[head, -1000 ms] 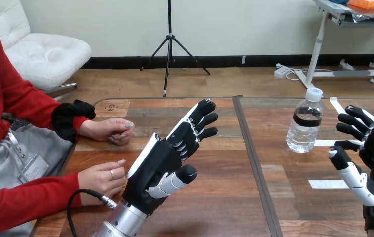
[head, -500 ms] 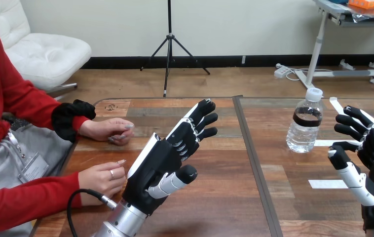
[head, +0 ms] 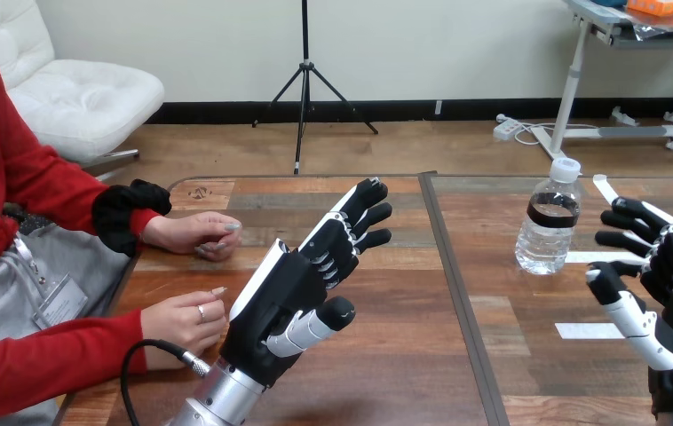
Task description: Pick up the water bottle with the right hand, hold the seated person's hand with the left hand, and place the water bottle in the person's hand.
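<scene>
A clear water bottle point(head: 550, 220) with a white cap stands upright on the table's right half. My right hand point(head: 670, 275) is open just right of it, fingers reaching toward it, a small gap between them. My left hand point(head: 302, 280) hovers open over the table's middle left, fingers stretched forward. The person sits at the left. One of the person's hands point(head: 193, 234) rests on the table farther back. The nearer hand point(head: 184, 319) lies loosely curled beside my left forearm, apart from it.
White tape strips point(head: 587, 330) lie on the table near my right hand. A dark seam point(head: 457, 293) runs down the tabletop between its two halves. The table's left edge point(head: 129, 266) runs by the person.
My right hand has crept slightly left toward the bottle. The left hand, the bottle and the person's hands have stayed put.
</scene>
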Controlling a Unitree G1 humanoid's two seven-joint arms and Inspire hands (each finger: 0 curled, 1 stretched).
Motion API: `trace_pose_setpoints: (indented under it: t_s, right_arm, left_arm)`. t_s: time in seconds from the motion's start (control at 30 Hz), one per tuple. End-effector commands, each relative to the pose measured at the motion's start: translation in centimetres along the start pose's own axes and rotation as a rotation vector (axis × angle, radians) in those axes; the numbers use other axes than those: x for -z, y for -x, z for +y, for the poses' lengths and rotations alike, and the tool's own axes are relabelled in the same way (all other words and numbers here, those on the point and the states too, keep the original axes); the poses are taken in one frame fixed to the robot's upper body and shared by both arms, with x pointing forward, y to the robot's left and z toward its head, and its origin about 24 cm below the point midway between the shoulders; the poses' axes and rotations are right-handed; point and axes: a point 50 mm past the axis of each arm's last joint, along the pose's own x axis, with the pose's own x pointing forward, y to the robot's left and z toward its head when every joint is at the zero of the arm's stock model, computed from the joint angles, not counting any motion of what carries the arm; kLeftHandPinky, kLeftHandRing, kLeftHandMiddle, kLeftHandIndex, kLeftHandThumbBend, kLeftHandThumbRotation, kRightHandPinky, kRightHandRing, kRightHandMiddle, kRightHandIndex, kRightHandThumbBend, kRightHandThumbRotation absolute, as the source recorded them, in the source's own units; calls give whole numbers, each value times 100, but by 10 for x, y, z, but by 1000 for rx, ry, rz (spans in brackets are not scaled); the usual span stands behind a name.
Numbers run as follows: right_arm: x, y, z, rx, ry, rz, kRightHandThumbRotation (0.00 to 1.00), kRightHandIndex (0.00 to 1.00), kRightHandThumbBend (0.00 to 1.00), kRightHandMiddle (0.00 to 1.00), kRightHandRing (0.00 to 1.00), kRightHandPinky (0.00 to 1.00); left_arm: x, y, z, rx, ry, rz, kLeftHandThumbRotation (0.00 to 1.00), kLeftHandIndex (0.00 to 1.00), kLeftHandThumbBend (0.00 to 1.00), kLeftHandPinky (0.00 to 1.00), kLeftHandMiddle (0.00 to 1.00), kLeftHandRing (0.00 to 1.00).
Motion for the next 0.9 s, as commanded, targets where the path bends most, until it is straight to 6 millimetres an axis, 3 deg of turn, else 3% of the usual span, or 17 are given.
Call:
trace_pose_setpoints:
  t_s: [0.0, 0.07, 0.13, 0.33, 0.43, 0.7, 0.87]
  right_arm:
    - [-13, -17, 12, 47, -51, -91, 43, 43, 100, 41, 31, 25]
    - [-13, -16, 12, 67, -41, -95, 38, 33, 96, 33, 24, 19]
    - [-14, -16, 13, 88, -24, -102, 36, 30, 94, 30, 22, 17]
    - [-16, -13, 17, 86, 28, -108, 25, 16, 76, 18, 12, 8]
    - [-17, -13, 19, 71, 31, -104, 22, 14, 73, 16, 11, 7]
    - [-18, -11, 22, 47, 22, -107, 22, 14, 72, 16, 11, 7]
    - [-19, -12, 21, 26, 17, -100, 25, 16, 79, 17, 12, 7]
  left_arm:
    - [-7, -13, 4, 6, -26, -50, 77, 96, 100, 89, 97, 95]
    - [-7, -13, 4, 6, -27, -50, 77, 96, 100, 89, 97, 95]
    - [-7, -13, 4, 6, -27, -51, 77, 96, 100, 89, 97, 95]
    - [-7, -13, 3, 4, -27, -50, 77, 96, 100, 89, 97, 95]
    - [-7, -13, 3, 3, -28, -50, 77, 96, 100, 89, 97, 95]
    - [-7, -13, 3, 4, -27, -49, 77, 96, 100, 88, 96, 94]
    - [-7, -13, 3, 6, -26, -49, 77, 96, 100, 89, 96, 95]
